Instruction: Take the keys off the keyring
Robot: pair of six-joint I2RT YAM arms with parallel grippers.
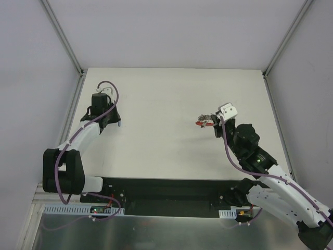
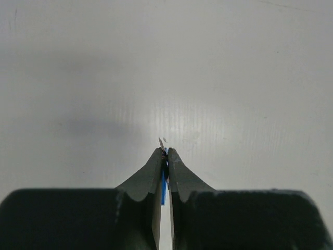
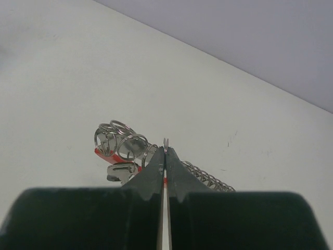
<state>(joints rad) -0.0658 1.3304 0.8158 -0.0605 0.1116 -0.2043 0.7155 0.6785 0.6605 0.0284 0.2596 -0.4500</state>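
The keyring [image 3: 120, 139], a cluster of thin silvery wire loops over a bright red flat plastic tag [image 3: 104, 153], is sitting just left of the right claw's tips in the right wrist view. A silvery wire coil [image 3: 208, 179] is trailing off behind the right finger. The flat silvery-grey metal pieces under the loops are, I judge, the keys [image 3: 117, 172], and they are looking threaded on rather than free.

From overhead the keyring [image 1: 202, 123] is showing right of the middle of the white table [image 1: 166, 94], at the left end of the right claw [image 1: 210, 123]. It is not touching the surface.

The right claw [image 3: 165, 151] is pinching one thin loop of the ring, its jaws pressed together with only a bit of wire peeping above them.

The left claw [image 1: 119, 124] is sitting over the left side of the table, well apart from the keyring. In its own view the left claw [image 2: 165, 152] is closed narrow on a thin sliver [image 2: 162, 141], silvery at the tip and blue lower down. It is too small to tell whether it is a key.

The stripping step is looking under way and not finished. The next move is calling for the left claw to let go of its sliver and cross to the right. It would then take one key by its head and work it along the wire while the right claw is holding the ring steady.
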